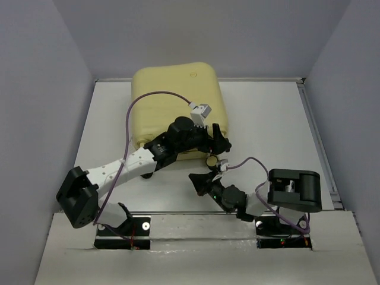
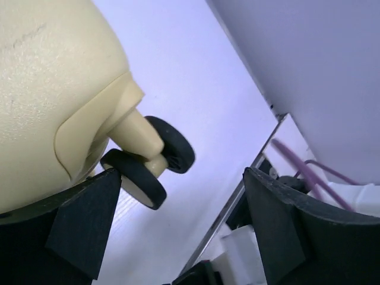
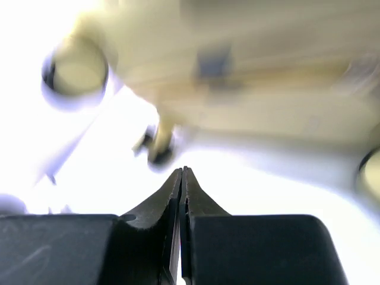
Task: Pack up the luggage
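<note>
The left pincer [image 1: 221,140] stands released, its two dark fingers [image 2: 89,228] spread wide with nothing clasped between them; just ahead of it and slightly to its left side sits the rounded near corner of the luggage [image 1: 172,89] – a pale yellow hard shell, lid closed, lying flat on the white table [image 1: 267,119]; from the left wrist view a cream stem juts out of that corner and carries a pair of black caster wheels [image 2: 151,163], which hang in front of the gap between the fingers, apart from both; whether the left-side finger touches the shell cannot be told.

The right pincer [image 1: 196,178] is clenched on nothing, its fingertips [image 3: 181,178] pressed flat together into one point; the luggage lies beyond that point, filling the upper part of the right wrist view as a blurred yellow mass – one small caster [image 3: 157,145] shows just past the tips, not touching them; a purple cable [image 1: 148,98] arches over the shell behind the left pincer.
</note>
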You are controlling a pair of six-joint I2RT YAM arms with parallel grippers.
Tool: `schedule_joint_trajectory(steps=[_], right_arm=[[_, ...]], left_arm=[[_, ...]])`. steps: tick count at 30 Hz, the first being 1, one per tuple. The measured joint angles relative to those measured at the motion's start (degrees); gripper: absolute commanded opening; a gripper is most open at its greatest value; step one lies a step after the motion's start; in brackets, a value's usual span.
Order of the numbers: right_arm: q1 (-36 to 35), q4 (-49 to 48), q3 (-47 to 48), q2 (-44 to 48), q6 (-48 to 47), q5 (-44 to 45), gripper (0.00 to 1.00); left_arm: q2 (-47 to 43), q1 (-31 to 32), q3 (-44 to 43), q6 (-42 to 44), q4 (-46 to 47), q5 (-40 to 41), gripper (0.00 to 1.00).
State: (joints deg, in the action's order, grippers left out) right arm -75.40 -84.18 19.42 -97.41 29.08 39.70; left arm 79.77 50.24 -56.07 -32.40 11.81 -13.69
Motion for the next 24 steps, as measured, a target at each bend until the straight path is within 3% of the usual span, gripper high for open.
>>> schedule_joint_trajectory(steps=[4,8,11,14,16,20,24], right_arm=[[-3.0,6.1,-5.4,3.7,0.5,-1.2,0.07],[-2.8,13.9,-6.9,14.3,2.2,-1.1,0.07],[-2.8,20.6,-6.2,20.1,3.1,-0.9,0.11],[-2.5,30.9,-4.5,24.6,3.8,-0.3,0.28],[-2.3,39.1,-2.6,27.7,4.3,0.6,0.43],[-0.5,51.9,0.5,33.7,5.9,2.1,0.6],[2.1,60.7,2.1,38.7,6.6,3.3,0.67]], left_arm=[[-7.2,0.9,-0.7,0.1,-0.9,3.2,0.97],[-27.3,1.4,-0.3,1.3,-8.7,13.5,0.87],[-37.4,1.4,-0.3,0.9,-16.9,22.2,0.85],[-45.3,1.1,1.6,-2.9,-30.3,31.6,0.88],[-46.9,1.0,3.6,-5.5,-37.2,34.6,0.89],[-48.0,1.0,8.6,-11.1,-49.9,38.4,0.95],[-44.9,1.0,9.6,-14.2,-53.6,41.8,0.99]])
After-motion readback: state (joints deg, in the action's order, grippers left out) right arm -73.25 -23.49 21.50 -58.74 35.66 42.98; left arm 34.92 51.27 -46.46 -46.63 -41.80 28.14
